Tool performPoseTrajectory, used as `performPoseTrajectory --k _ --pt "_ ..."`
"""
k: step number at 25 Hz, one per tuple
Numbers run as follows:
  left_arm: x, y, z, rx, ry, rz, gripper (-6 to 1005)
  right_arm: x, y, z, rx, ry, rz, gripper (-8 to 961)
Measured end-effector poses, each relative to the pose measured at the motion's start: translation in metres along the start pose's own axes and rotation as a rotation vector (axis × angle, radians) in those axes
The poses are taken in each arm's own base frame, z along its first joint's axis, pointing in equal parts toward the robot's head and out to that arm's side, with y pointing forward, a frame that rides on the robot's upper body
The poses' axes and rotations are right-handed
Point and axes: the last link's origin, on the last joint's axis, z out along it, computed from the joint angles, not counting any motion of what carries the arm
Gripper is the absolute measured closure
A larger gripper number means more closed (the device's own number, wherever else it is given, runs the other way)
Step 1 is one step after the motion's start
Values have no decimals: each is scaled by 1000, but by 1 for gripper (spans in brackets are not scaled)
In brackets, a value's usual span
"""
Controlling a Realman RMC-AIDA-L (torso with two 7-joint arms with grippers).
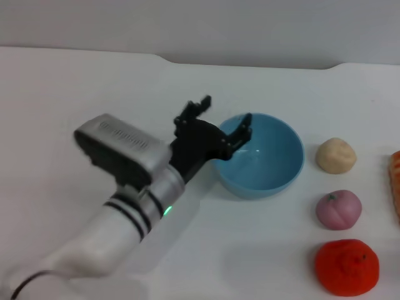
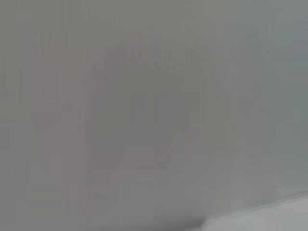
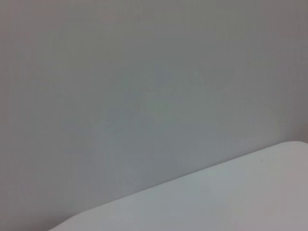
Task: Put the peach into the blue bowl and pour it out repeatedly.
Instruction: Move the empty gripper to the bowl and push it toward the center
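A: How many bowls are there?

B: Just one. The blue bowl sits on the white worktop, seen from above so you can see inside. Nothing shows in the part of the inside you can see.

A: And how many fruits?

B: Three round ones, in a row to the right of the bowl. The pale lumpy ball is farthest back, the peach is in the middle, and the orange-red fruit is closest. They sit near each other but do not touch. There is also an orange thing at the right edge, cut off, so I cannot tell what it is.

A: So where is the peach?

B: On the worktop, out of the bowl, a little way from its right side.

A: How many arms can you see?

B: One. The left claw is at the bowl's left rim. One black finger reaches over the rim and the other is up behind it, outside the bowl, with a gap between them. It holds nothing that I can see.

A: And the right claw?

B: Not in sight. Both wrist pictures show only a grey wall and a bit of white worktop.

A: Any words to read?

B: There is small print on the arm's grey box, but it is too fuzzy to read.
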Motion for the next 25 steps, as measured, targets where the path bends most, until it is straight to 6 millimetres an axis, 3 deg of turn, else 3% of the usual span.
performPoseTrajectory --k 8,13,17,20,25 --pt "32 7 40 -104 -271 -89 186 1 1 0 0 1 2 284" --pt "46 -5 50 -126 -396 -87 187 1 1 -1 0 2 3 284" --pt "64 -35 56 -87 -419 -61 187 1 1 0 0 2 2 285" --pt "64 -54 58 -70 -491 -76 187 1 1 0 0 2 3 285" --pt "54 -59 56 -70 -560 -97 186 -2 2 3 -7 -3 -1 285"
